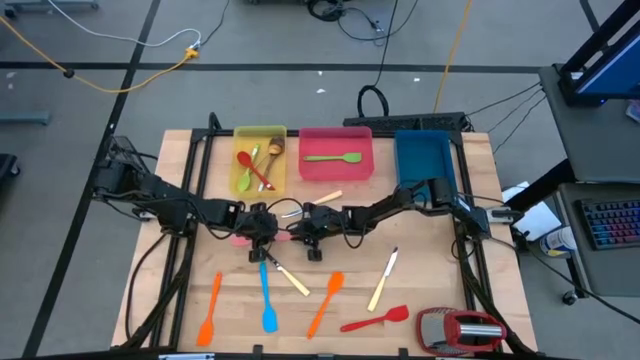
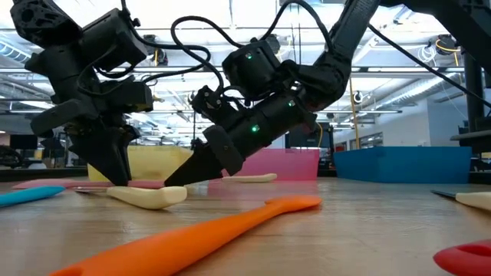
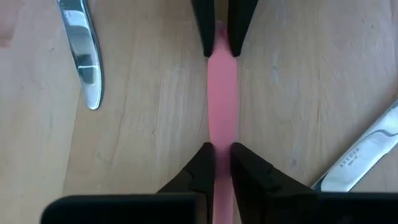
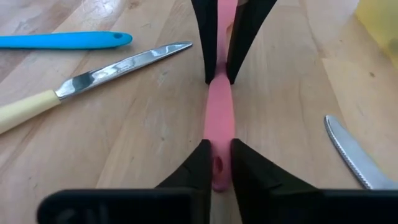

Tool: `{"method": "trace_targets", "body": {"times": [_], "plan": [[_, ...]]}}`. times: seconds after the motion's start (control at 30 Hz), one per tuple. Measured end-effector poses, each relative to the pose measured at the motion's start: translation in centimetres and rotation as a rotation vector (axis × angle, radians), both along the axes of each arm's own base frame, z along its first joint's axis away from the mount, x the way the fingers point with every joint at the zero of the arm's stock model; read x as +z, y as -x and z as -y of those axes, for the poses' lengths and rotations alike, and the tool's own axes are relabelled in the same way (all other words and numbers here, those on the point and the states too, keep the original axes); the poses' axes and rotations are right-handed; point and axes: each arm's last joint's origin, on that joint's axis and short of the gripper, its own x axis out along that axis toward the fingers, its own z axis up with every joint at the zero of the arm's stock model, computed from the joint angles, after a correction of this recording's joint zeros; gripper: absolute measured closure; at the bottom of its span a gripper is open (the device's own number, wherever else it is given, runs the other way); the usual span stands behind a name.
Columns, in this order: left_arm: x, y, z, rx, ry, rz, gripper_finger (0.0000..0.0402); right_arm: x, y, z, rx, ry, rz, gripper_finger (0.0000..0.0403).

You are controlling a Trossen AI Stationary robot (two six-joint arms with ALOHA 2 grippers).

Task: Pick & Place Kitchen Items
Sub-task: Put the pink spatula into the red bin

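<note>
A pink spatula [image 1: 240,239] lies on the wooden table's middle, its blade [image 2: 69,184] toward the left. Both grippers stand over its handle, facing each other. My left gripper [image 1: 262,238] [image 3: 222,149] is shut on the handle nearer the blade. My right gripper [image 1: 312,238] [image 4: 217,146] is shut on the handle's free end. Other utensils lie flat toward the near edge: two orange spatulas [image 1: 210,310] [image 1: 326,300], a blue spatula [image 1: 267,298], a red spatula [image 1: 378,319] and cream-handled knives [image 1: 383,280] [image 1: 288,275]. My left gripper pinches the pink handle's middle stretch [image 3: 222,127] between its two fingers, from above and slanting down, the fingers across the handle. The spatula lies along the table. My right gripper pinches the handle's free end by the hang hole [image 4: 218,163], from above and slanting from the right, fingers across it; that end rests on the table.
At the far edge stand a yellow tray [image 1: 280,178] holding spoons, a pink tray [image 1: 336,172] with a green spatula, and a blue tray [image 1: 425,160]. A red-and-silver gadget [image 1: 460,328] sits at the near right corner. Knife blades [image 3: 84,56] [image 4: 351,155] lie close beside the grippers.
</note>
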Motion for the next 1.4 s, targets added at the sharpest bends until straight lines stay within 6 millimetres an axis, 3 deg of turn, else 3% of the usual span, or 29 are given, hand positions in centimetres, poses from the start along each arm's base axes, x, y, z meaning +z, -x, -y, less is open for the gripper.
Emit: {"method": "trace_targets", "body": {"times": [0.33, 0.57, 0.67, 0.8, 1.07, 1.4], "plan": [[0.2, -0.1, 0.1, 0.009, 0.000, 0.017, 0.0320, 0.1, 0.0, 0.0, -0.004, 0.008, 0.008, 0.0387], [0.2, -0.1, 0.1, 0.000, 0.013, 0.015, 0.0289, 0.1, -0.1, -1.2, 0.039, 0.065, 0.021, 0.0387], [0.2, -0.1, 0.1, -0.012, 0.030, 0.014, 0.0310, 0.1, 0.0, -1.7, 0.046, 0.089, 0.025, 0.0388], [0.2, -0.1, 0.2, -0.027, 0.064, 0.008, 0.0377, 0.1, 0.0, -2.1, 0.013, 0.121, 0.022, 0.0388], [0.3, -0.1, 0.2, -0.003, 0.057, 0.020, 0.0370, 0.2, -0.2, -2.1, 0.017, 0.114, 0.054, 0.0373], [0.8, -0.8, 0.7, -0.025, -0.059, 0.116, 0.0377, 0.2, -0.2, -1.7, -0.009, 0.078, 0.054, 0.0286]]}}
